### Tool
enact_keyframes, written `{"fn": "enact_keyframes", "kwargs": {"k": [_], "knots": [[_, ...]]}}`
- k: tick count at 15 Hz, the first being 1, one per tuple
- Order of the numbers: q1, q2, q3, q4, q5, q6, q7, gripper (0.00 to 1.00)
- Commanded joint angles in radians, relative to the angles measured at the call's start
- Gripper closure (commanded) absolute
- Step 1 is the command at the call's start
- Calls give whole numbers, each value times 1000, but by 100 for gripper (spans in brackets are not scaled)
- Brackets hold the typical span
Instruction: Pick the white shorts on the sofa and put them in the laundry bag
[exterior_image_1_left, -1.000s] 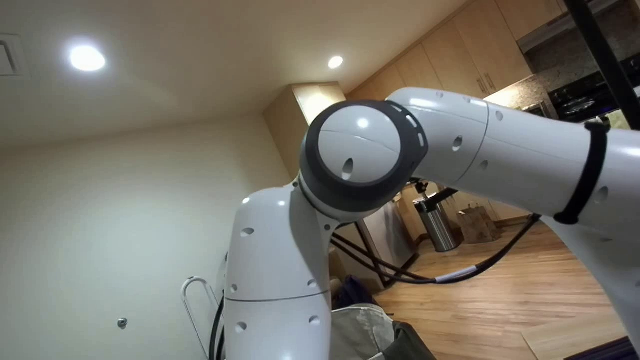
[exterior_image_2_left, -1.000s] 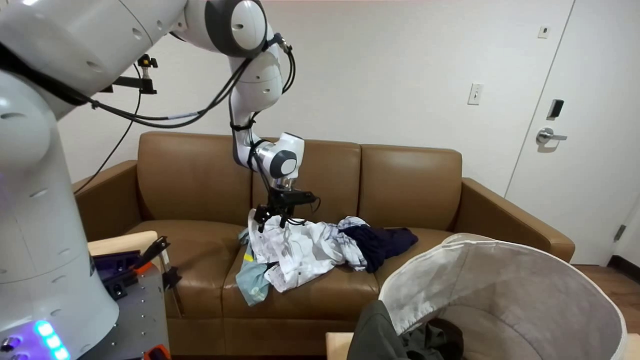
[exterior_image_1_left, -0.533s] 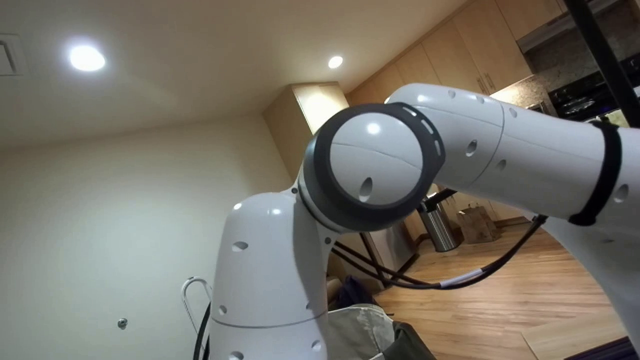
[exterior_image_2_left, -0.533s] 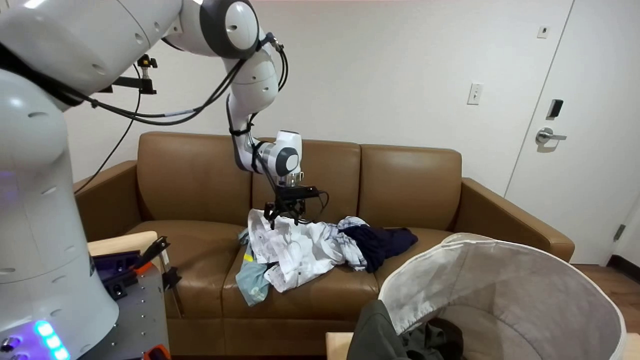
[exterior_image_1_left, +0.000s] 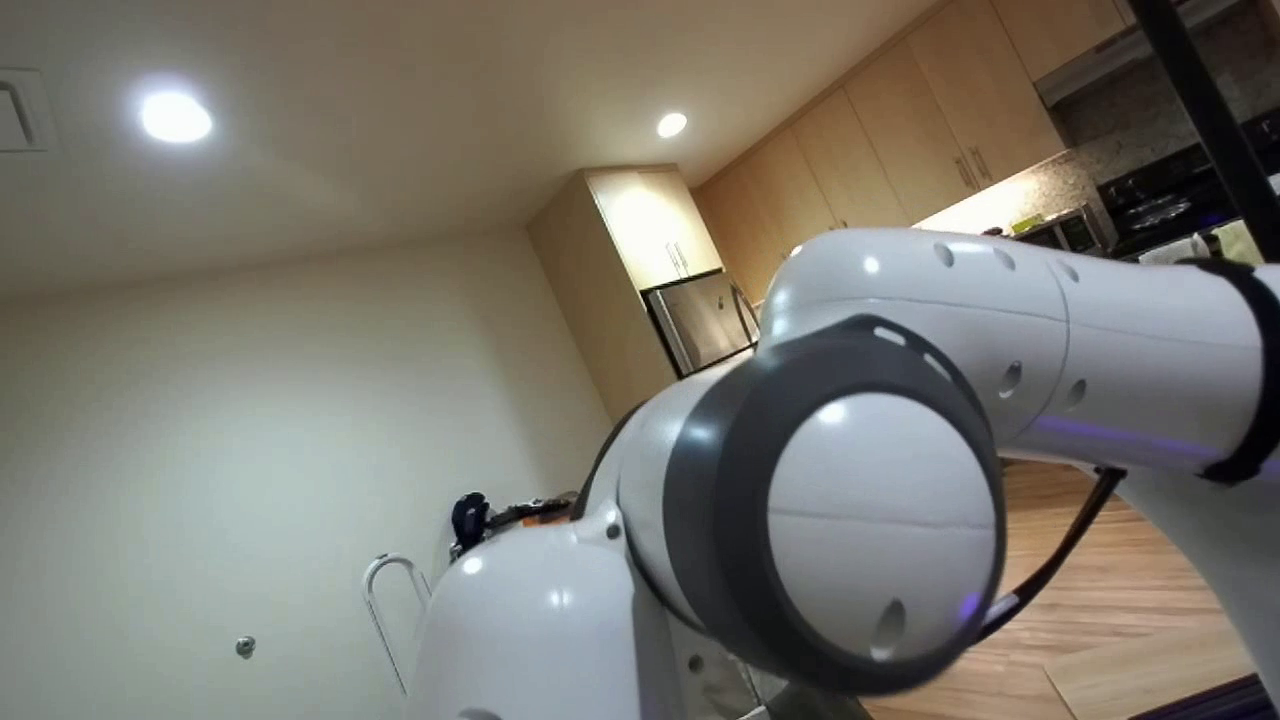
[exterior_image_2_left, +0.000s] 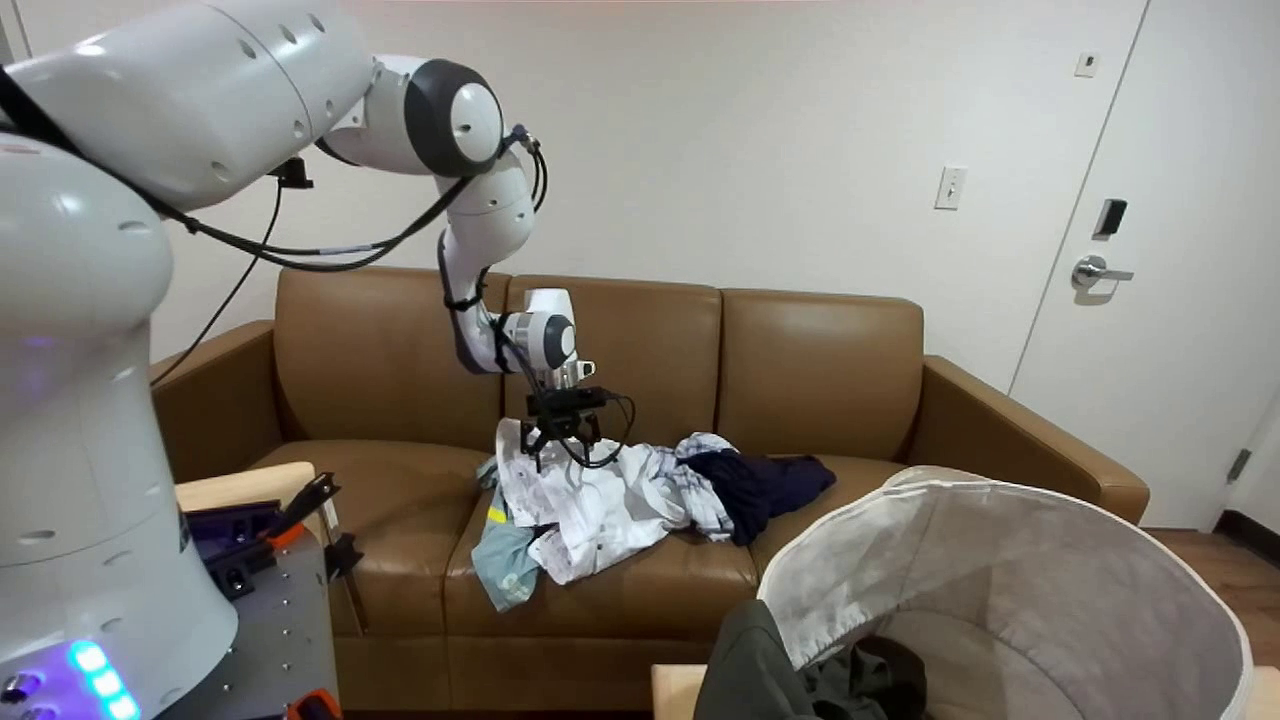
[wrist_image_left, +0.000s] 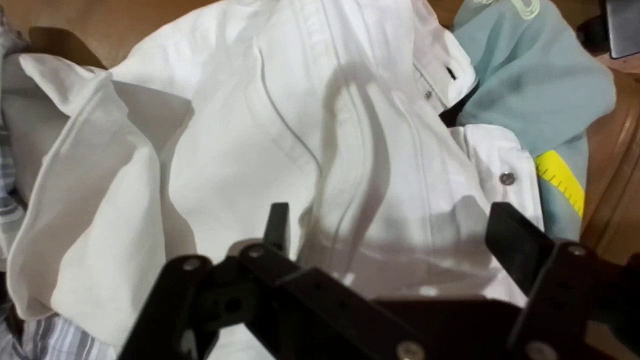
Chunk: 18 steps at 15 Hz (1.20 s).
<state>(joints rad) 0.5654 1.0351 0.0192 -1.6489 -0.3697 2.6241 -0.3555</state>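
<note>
An exterior view faced the sofa (exterior_image_2_left: 670, 360); an exterior view tilted up past the shared arm (exterior_image_1_left: 850, 470). The wrist view looked closely down on white clothing (wrist_image_left: 240, 135).

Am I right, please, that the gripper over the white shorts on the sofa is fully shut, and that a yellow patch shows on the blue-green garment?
Not quite: the gripper is open; the wrist view shows its fingers well apart. The rest is right: it is over the white shorts on the sofa, and a yellow patch shows on the blue-green garment.
</note>
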Motion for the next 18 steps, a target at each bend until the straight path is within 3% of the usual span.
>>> {"fn": "enact_keyframes", "kwargs": {"k": [1,3,6,9,10,12,18], "knots": [[35,116,-32,92,-96,49,94,0],[13,158,-16,106,-120,119,65,0],[-36,194,8,81,-152,319,14,0],[-40,213,-23,68,-163,456,19,0],[-55,217,-18,64,-166,477,2,25],[-65,215,-18,55,-160,472,1,33],[-125,215,33,36,-155,458,-25,74]]}}
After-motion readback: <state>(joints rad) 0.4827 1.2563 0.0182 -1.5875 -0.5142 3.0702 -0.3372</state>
